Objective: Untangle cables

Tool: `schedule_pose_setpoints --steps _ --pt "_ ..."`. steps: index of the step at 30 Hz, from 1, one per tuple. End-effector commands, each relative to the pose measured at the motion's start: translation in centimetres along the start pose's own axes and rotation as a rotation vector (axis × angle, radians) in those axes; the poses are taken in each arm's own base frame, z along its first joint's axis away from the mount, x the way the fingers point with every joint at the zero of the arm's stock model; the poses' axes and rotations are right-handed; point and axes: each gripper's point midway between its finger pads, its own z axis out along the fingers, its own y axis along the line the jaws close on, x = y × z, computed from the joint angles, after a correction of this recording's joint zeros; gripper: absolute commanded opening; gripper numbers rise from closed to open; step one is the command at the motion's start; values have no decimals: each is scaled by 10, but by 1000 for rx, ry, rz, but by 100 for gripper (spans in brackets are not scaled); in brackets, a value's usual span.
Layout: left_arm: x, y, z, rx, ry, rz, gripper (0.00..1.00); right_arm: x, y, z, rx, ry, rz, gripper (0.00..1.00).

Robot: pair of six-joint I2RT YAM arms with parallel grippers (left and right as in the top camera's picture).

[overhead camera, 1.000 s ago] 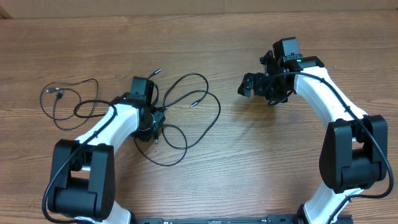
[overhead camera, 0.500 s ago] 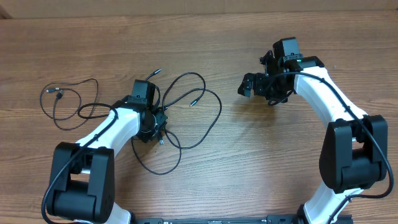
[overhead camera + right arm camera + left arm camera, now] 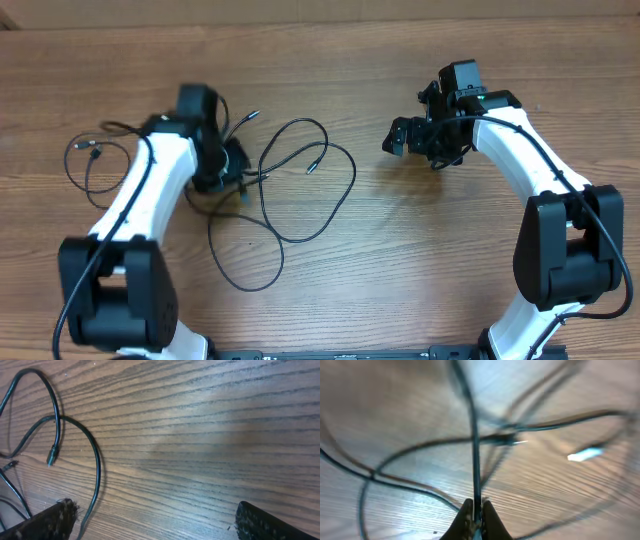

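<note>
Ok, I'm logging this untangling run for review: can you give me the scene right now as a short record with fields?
surface: wooden table
cables: thin, black, in loose overlapping loops on the left arm's side
left claw: shut on one strand of the cables
right claw: open, holding nothing, over bare wood beside the loops
picture quality: left wrist view blurred, right wrist view sharp, overhead sharp except for the blurred left arm

cables (image 3: 300,190): black, silver tips | table (image 3: 400,260): brown woodgrain | arms: white-black
</note>
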Motion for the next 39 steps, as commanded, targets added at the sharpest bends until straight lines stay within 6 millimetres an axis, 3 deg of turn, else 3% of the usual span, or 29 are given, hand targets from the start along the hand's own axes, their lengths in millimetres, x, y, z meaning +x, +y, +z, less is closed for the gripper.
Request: schedule_pose_setpoints --steps 1,3,7,10,13,15,17,18,20,21,22,25,28,32,35,39 --pt "-40 -31 -78 94 -226 243 4 -2 3 -7 1 -23 -9 100" --pt "-53 -36 -104 101 -307 263 4 -2 3 -7 1 -23 -9 100" --pt "-94 -39 -183 63 -568 302 4 -2 3 -7 1 -23 -9 100" --pt "-130 -35 -254 -32 -813 369 4 -2 3 -7 1 -23 -9 100" --pt "-149 -29 -318 -116 -1007 358 4 -2 3 -7 1 -23 -9 100" --pt "-147 -31 -329 -108 -1026 356 4 -2 3 -7 1 -23 -9 100" --pt "-135 -36 -317 -67 -956 386 6 -2 3 -7 1 -23 -9 100" --pt "-130 -36 -309 -52 -912 389 15 -2 3 -7 1 -23 -9 100" --pt "-112 -27 -276 -34 -756 334 5 -2 3 -7 1 -23 -9 100" --pt "-104 -21 -260 -38 -680 290 25 -2 3 -7 1 -23 -9 100" --pt "-95 -12 -239 -56 -586 241 35 -2 3 -7 1 -23 -9 100" --pt "-70 9 -184 -111 -355 135 50 -2 3 -7 1 -23 -9 100" --pt "-38 33 -136 -192 -126 68 52 -2 3 -7 1 -23 -9 100" --pt "9 53 -90 -221 112 57 59 -2 3 -7 1 -23 -9 100" --pt "42 79 -59 -287 242 36 60 -2 3 -7 1 -23 -9 100" --pt "79 99 -30 -319 366 18 59 -2 3 -7 1 -23 -9 100"
